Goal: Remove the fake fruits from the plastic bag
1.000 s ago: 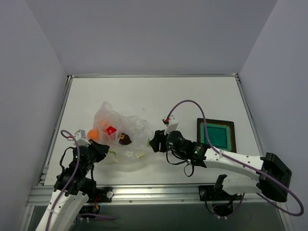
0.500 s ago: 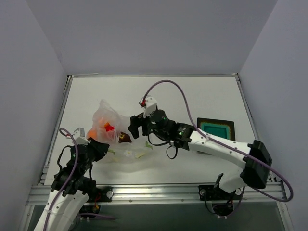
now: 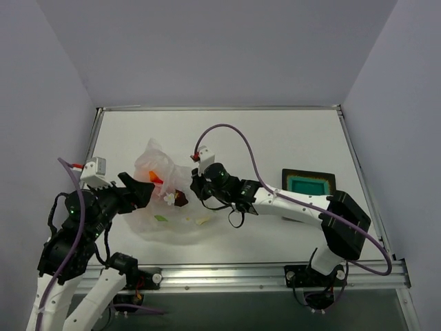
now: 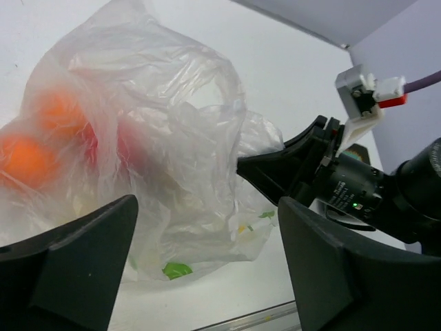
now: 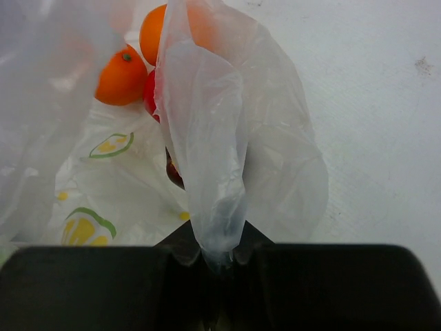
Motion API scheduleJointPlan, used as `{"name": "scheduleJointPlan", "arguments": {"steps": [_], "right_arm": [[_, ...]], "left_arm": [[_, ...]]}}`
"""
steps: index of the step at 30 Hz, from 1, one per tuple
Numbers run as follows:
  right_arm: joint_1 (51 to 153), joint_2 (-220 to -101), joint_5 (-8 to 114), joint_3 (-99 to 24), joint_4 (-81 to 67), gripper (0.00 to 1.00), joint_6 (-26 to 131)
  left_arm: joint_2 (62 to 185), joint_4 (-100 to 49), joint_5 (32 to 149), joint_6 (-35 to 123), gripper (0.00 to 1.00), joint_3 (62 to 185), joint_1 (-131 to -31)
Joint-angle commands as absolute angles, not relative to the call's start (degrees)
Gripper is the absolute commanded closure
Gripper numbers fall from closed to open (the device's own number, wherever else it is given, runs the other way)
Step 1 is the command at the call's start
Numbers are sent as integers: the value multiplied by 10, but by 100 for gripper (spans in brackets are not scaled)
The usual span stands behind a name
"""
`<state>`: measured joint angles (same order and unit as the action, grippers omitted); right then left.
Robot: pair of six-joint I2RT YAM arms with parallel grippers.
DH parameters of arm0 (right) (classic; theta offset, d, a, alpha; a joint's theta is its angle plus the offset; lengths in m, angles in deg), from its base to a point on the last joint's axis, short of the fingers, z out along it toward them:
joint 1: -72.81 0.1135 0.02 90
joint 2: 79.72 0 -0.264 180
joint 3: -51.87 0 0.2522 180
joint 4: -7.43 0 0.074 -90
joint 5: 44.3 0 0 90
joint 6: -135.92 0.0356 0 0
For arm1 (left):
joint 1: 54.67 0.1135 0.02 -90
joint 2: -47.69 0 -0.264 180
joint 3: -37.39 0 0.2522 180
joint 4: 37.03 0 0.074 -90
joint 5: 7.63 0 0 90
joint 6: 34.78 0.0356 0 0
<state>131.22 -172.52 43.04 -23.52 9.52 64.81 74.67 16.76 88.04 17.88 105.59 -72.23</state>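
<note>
The translucent plastic bag (image 3: 172,215) lies crumpled left of the table's middle. My right gripper (image 3: 197,186) is shut on a bunched fold of the bag (image 5: 215,179), pinched between its jaws (image 5: 220,258). Inside the bag I see two orange fake fruits (image 5: 120,76) (image 5: 185,24), a red one (image 5: 149,96) and a dark maroon one (image 5: 173,171), which also shows from above (image 3: 180,200). My left gripper (image 3: 140,190) hangs open just left of the bag, nothing between its fingers (image 4: 207,207). The orange fruits (image 4: 26,155) glow through the bag (image 4: 165,138).
A black tray with a teal centre (image 3: 309,183) sits to the right, beside my right arm (image 3: 289,207). The table's metal front rail (image 3: 227,276) runs along the near edge.
My left gripper has opened, let go of the bag and risen to the left. My right gripper reached left to the bag and shut on a fold of it.
</note>
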Motion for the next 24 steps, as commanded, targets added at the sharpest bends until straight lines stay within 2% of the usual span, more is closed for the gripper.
{"name": "scheduleJointPlan", "arguments": {"steps": [1, 5, 7, 10, 14, 16, 17, 21, 22, 23, 24], "right_arm": [[1307, -1695, 437, -207, 139, 99, 669], [1306, -1696, 443, -193, 151, 99, 675], [1305, -1700, 443, -190, 154, 99, 678], [1303, -1701, 443, -186, 162, 99, 680], [1300, -1693, 443, -176, 173, 99, 686], [1295, -1683, 439, -166, 178, 100, 689], [1291, -1680, 439, -153, 184, 100, 694], [1270, -1657, 441, -118, 203, 100, 710], [1266, -1653, 445, -112, 206, 100, 713], [1258, -1649, 446, -107, 213, 100, 718], [1255, -1641, 444, -97, 214, 100, 720]], "left_arm": [[807, 163, 902, 218, 18, 1063, -722], [896, 131, 937, 238, 12, 1092, -731], [924, 125, 938, 248, 12, 1111, -774], [993, 141, 801, 275, 9, 1148, -876], [1046, 167, 666, 270, 13, 1159, -920], [1052, 158, 640, 260, 22, 1135, -919], [1053, 158, 620, 257, 32, 1126, -919], [1073, 167, 614, 230, 43, 1094, -920], [1075, 167, 613, 224, 51, 1077, -920], [1072, 167, 607, 203, 63, 1067, -920], [1066, 166, 585, 188, 83, 1057, -920]]}}
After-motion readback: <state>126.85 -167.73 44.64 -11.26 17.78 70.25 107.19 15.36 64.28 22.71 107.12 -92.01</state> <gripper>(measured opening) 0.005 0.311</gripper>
